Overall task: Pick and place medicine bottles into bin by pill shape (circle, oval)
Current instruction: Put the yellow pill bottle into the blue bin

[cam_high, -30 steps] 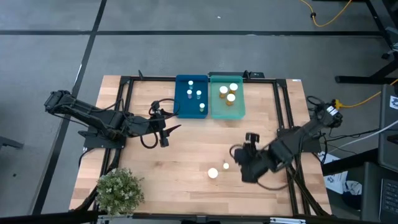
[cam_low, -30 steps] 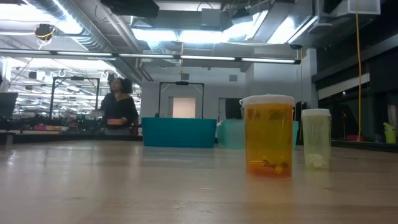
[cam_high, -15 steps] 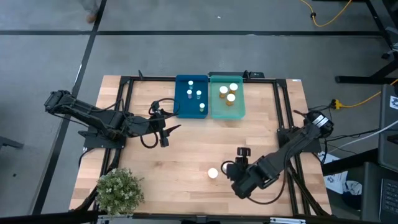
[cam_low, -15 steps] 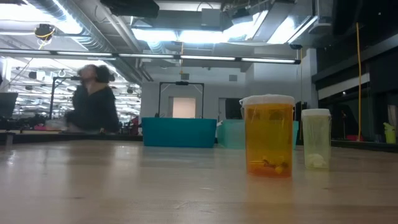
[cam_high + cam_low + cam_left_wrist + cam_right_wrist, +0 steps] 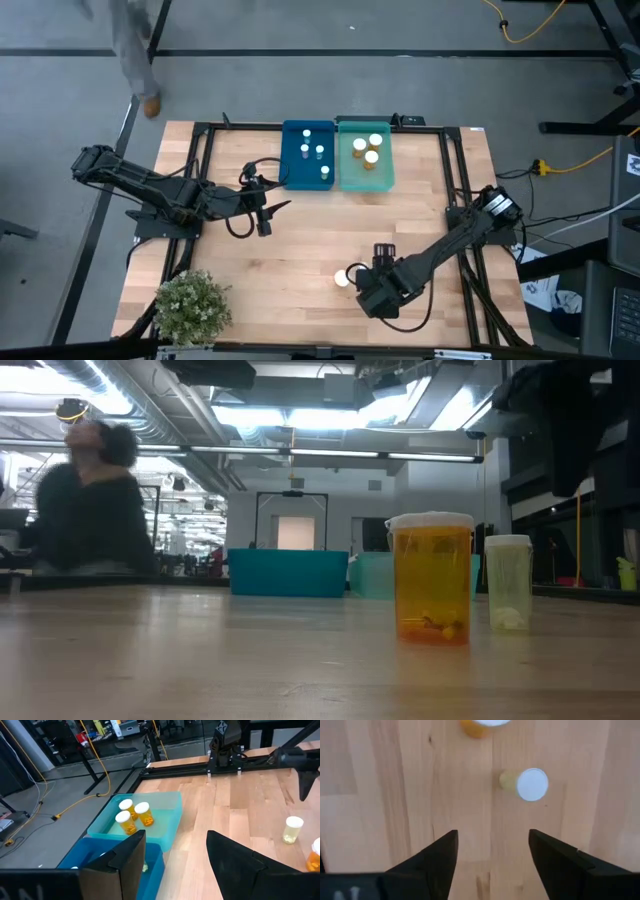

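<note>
Two medicine bottles stand loose on my pale, wood-grained table [image 5: 300, 240]: a wide amber bottle [image 5: 432, 576] with a round white cap and a few pills at its bottom, and just beside it a slimmer, pale translucent bottle [image 5: 508, 582], also white-capped. Both are upright cylinders, clear enough to see through.

My right tool [image 5: 492, 855] hangs above the table near its front edge, pointing down at the planks with its two dark fingers spread and nothing between them. Past those fingers I see the slim bottle's cap [image 5: 532, 784] as a flat white disc, and only the amber edge of the wide bottle at the frame's border. From overhead, my right arm partly covers the slim one, so the wide bottle's cap [image 5: 342, 279] and part of the slim one's show beside the tool.

My left tool [image 5: 175, 855] rests well apart from them, fingers spread and empty, facing the two plastic bins at the table's far side. The blue bin [image 5: 307, 155] holds several small white-capped bottles; the pale green bin [image 5: 365, 176] touching it holds three amber ones [image 5: 132, 815], whose orange bodies my left wrist view shows. A bushy green plant [image 5: 191, 305] sits at the front left corner. The table-level view shows a blurred person [image 5: 85, 510] in the room behind.
</note>
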`<state>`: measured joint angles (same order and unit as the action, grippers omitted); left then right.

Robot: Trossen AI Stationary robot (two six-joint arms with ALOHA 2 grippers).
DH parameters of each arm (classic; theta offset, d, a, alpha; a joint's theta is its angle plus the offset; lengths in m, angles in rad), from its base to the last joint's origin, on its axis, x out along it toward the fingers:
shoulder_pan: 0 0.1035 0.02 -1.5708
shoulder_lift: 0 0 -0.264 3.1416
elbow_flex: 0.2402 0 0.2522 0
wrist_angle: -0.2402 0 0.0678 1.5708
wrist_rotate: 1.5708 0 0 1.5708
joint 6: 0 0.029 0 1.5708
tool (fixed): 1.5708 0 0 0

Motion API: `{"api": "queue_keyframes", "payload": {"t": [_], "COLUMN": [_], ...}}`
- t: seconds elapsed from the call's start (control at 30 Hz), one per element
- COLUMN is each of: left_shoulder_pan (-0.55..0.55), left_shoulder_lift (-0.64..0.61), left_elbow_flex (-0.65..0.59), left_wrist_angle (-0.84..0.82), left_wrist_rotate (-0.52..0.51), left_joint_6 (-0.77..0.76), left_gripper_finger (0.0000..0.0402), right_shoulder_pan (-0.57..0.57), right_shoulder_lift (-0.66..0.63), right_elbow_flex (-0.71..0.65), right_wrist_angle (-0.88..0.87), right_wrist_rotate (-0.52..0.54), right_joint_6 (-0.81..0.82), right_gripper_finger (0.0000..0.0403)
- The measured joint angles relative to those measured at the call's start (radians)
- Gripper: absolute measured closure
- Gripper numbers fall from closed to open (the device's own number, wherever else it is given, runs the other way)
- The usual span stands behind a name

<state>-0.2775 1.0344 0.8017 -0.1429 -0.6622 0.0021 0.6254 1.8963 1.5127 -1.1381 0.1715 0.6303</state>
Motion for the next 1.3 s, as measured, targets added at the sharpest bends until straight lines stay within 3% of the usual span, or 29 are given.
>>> {"api": "queue_keyframes", "payload": {"t": [0.17,0.37,0.73,1.17,1.3], "left_shoulder_pan": [0.000,0.000,0.000,0.000,0.000], "left_shoulder_lift": [0.000,0.000,0.000,0.016,0.015], "left_elbow_flex": [0.000,0.000,0.000,0.000,0.000], "left_wrist_angle": [0.000,0.000,0.000,-0.005,-0.003], "left_wrist_rotate": [0.000,0.000,0.000,0.000,0.000], "left_joint_6": [0.000,0.000,0.000,0.000,0.000], "left_gripper_finger": [0.0200,0.0200,0.0200,0.0200,0.0200], "right_shoulder_pan": [0.000,-0.005,-0.005,-0.041,-0.041], "right_shoulder_lift": [0.021,0.035,0.035,0.035,0.006], "right_elbow_flex": [0.000,0.000,0.000,0.000,-0.046], "right_wrist_angle": [0.001,0.001,-0.010,-0.396,-0.416], "right_wrist_rotate": [0.002,0.003,0.096,0.232,0.276], "right_joint_6": [-0.018,0.076,0.094,0.107,0.102], "right_gripper_finger": [0.0154,0.0153,0.0153,0.0153,0.0153]}}
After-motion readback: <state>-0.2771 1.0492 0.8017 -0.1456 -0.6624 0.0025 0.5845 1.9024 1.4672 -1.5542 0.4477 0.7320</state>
